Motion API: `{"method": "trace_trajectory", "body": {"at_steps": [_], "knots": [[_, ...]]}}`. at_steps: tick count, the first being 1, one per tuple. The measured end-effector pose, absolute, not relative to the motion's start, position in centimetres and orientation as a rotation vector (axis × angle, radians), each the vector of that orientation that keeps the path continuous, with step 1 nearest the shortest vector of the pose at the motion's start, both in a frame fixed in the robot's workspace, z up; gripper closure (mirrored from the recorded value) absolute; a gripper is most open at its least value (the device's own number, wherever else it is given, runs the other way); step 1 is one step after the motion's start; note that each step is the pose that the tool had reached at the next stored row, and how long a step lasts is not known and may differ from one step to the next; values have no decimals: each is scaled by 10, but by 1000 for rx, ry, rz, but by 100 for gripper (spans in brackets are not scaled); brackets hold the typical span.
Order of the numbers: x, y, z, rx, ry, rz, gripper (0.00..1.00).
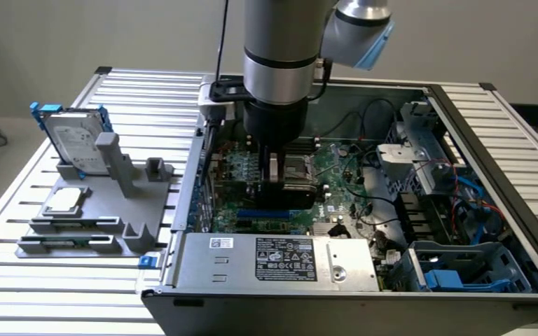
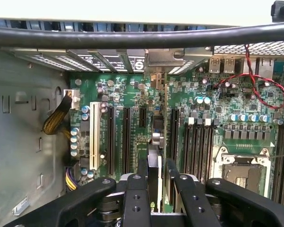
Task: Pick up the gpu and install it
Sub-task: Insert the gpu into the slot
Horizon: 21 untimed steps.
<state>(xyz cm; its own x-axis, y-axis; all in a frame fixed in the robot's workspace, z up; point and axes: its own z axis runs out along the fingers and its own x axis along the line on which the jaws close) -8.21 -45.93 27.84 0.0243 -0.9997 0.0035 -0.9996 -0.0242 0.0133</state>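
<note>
The pick-up was done: the gpu (image 2: 157, 137) was off the surface (image 1: 26, 294) and down inside the open computer case (image 1: 493, 140). The gripper (image 2: 156, 168) had it edge-on, with the fingers (image 2: 143, 170) clenched on either side of the thin card. In the wrist view the card stood upright over the green motherboard (image 2: 217, 118), in line with the long slots, and its metal end reached toward the rear wall of the case. Whether its lower edge was pressed fully home in a slot could not be told. I judged the install to be under way and not finished. On the grey stand (image 1: 110, 210) outside the case, the hard drive (image 1: 73, 140) and the processor chip (image 1: 66, 201) sat untouched.
</note>
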Motion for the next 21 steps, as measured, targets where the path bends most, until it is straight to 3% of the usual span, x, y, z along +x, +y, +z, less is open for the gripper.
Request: {"method": "trace_trajectory", "body": {"at_steps": [21], "knots": [[-84,-460,269,2233,-2180,-25,74]]}}
